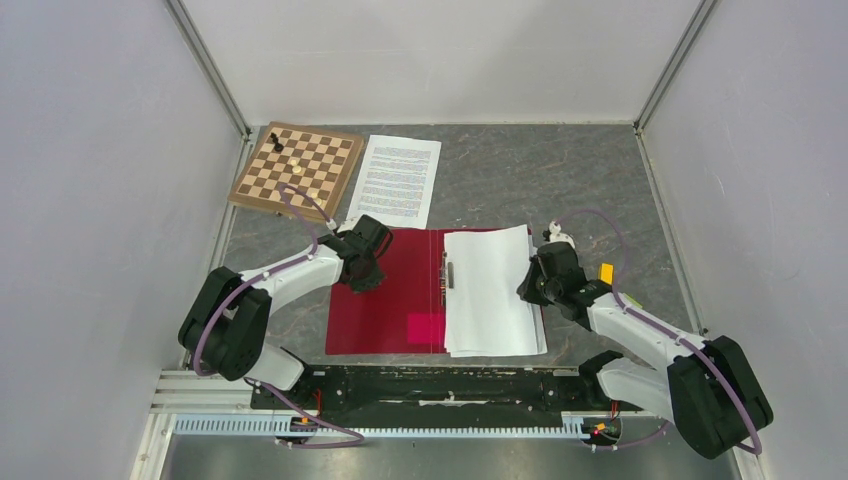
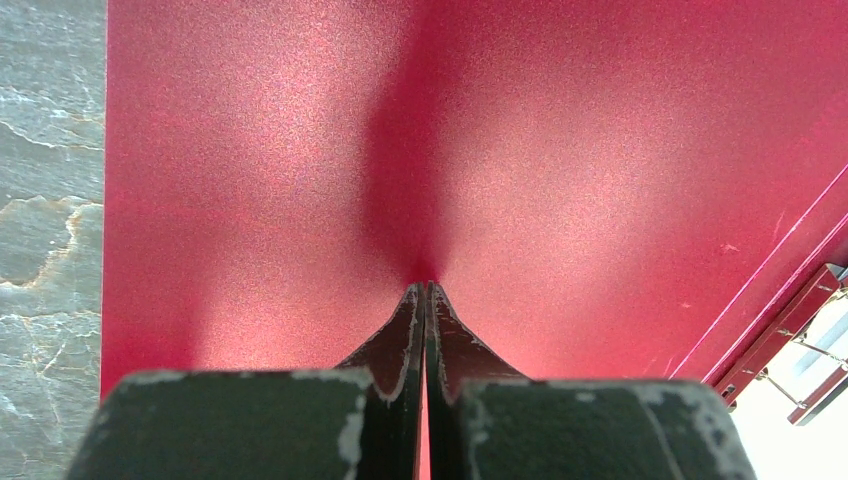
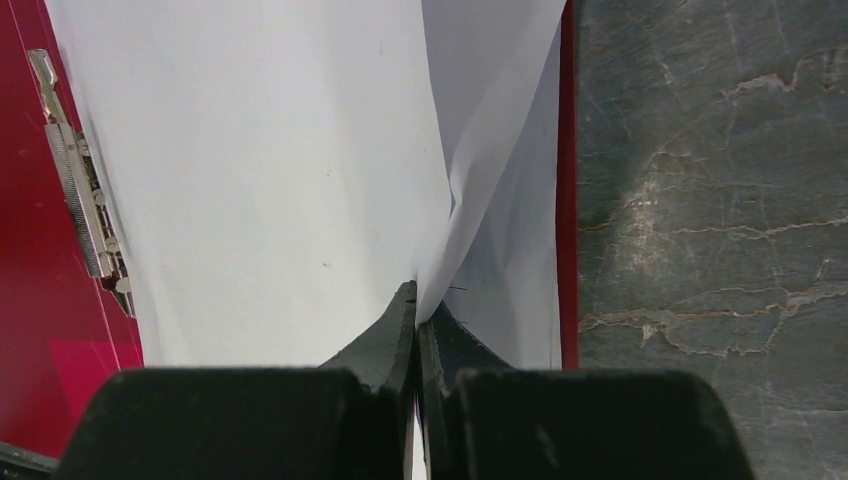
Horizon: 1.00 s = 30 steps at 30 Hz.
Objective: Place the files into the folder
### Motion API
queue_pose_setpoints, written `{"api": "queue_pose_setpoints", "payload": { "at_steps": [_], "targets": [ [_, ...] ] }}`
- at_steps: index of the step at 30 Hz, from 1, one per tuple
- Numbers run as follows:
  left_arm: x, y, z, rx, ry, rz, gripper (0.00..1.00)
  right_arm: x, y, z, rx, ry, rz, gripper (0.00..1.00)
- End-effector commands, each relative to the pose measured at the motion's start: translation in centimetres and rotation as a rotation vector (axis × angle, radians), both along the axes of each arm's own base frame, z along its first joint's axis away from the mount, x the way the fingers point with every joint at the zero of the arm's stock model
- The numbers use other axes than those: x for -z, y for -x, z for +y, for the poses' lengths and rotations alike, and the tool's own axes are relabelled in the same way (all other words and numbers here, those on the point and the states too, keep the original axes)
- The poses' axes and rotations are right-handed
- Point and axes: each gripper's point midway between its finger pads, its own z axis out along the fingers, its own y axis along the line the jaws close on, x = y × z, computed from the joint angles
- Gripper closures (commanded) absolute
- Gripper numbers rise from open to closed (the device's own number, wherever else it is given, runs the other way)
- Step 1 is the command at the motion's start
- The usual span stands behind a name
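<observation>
The left pincer [image 2: 425, 290] rests shut on the left cover of the flat red binder folder [image 1: 380, 300], open on the grey bench [image 1: 580, 190]; the right pincer [image 3: 416, 302] pinches a blank white paper sheet [image 3: 280, 180] inside it. Beyond lies one printed white sheet [image 1: 395, 180].

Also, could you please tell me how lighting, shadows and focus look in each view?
Top external: even, soft light, sharp, hardly any shadows. Left wrist: a dark shadow on the folder ahead of the shut left tool, with sheen either side. Right wrist: the sheets look bright and nearly featureless, with a grey shadow in their fold.
</observation>
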Motion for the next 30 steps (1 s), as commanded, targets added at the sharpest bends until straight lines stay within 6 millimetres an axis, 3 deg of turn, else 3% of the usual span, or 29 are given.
{"api": "queue_pose_setpoints", "payload": {
  "at_steps": [1,6,11,14,19,30],
  "targets": [
    [-0.7,-0.7,-0.5,-0.019,0.016,-0.02,0.98,-1.3,-1.3,-0.2,0.009,0.033,-0.05,0.91],
    [-0.9,-0.8,-0.5,-0.017,0.01,-0.025,0.98,-2.7,-1.9,-0.9,0.0,0.087,-0.077,0.44],
    [-1.2,-0.9,-0.6,-0.005,0.013,-0.028,0.96,-4.1,-2.5,-2.2,0.007,0.156,-0.122,0.19],
    [-1.3,-1.0,-0.7,0.0,0.016,-0.027,0.96,-3.7,-2.8,-2.3,-0.029,0.152,-0.118,0.14],
    [-1.6,-1.3,-1.0,0.013,0.015,-0.029,0.96,-3.4,-3.3,-0.4,-0.125,0.098,-0.102,0.11],
    [-1.8,-1.5,-1.1,0.027,0.013,-0.027,0.96,-3.2,-4.5,0.2,-0.121,0.129,-0.1,0.1]
  ]
}}
